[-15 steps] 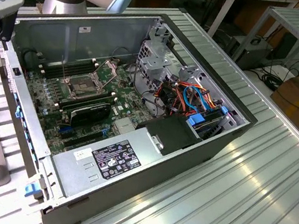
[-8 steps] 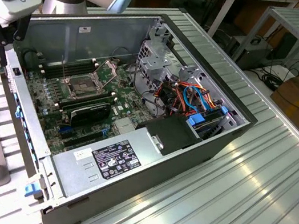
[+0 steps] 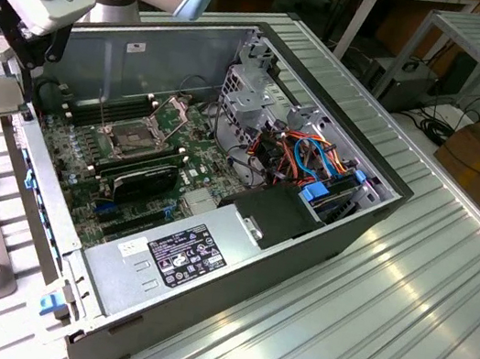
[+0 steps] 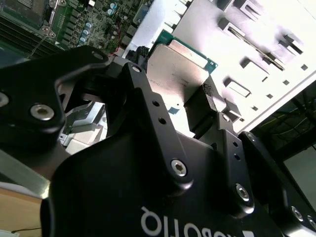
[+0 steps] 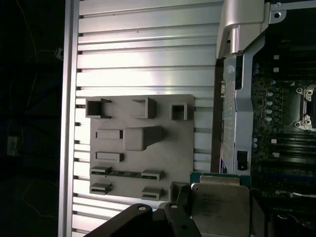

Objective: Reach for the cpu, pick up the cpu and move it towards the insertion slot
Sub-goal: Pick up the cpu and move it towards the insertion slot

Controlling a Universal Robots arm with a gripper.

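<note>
While the open computer case (image 3: 219,194) sits on the ribbed table (image 3: 406,293), the insertion slot (image 3: 129,134) lies on its green board, bracket raised. Just outside the case wall, beside a grey fixture plate (image 5: 140,148), the gripper (image 4: 190,103) has its fingers (image 4: 210,101) closed on the cpu (image 4: 175,71), held clear of the table.

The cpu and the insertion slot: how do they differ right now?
The cpu is a pale silver square on a green edge, held up at the end effector outside the case; the insertion slot is dark-centred with a shiny metal frame, fixed on the motherboard. The cpu's top is plain; the insertion slot stands open. Both are square.
</note>
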